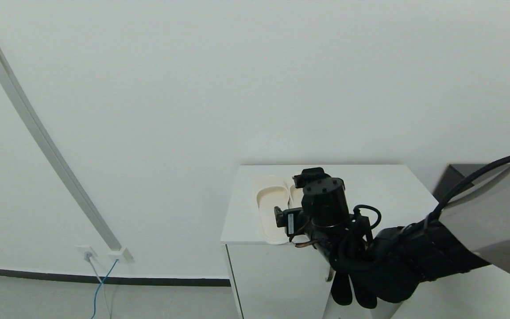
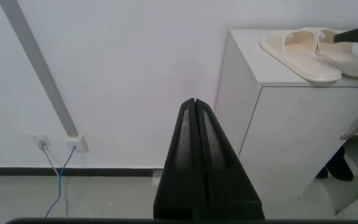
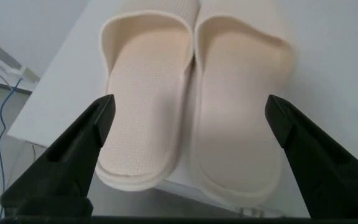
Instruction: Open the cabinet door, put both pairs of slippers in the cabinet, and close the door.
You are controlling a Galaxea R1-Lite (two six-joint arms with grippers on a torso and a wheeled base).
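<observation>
A cream pair of slippers (image 1: pixel 275 206) lies side by side on top of the white cabinet (image 1: pixel 383 186). My right gripper (image 3: pixel 188 124) is open just above the cabinet's front edge, one finger on each side of the cream pair (image 3: pixel 191 106), touching neither. The cabinet door (image 2: pixel 303 137) with its metal handle (image 2: pixel 355 124) is shut, but the cabinet's right side stands open. In there, dark shapes (image 2: pixel 337 168) on a lower shelf look like a dark pair of slippers. My left gripper (image 2: pixel 195 109) is shut with nothing in it, in the air left of the cabinet.
A white wall stands behind the cabinet. A grey conduit (image 1: pixel 38 128) runs down it to wall sockets (image 1: pixel 89 254) with a blue cable (image 1: pixel 102 283). Bare grey floor lies left of the cabinet. A dark object (image 1: pixel 489 212) stands to its right.
</observation>
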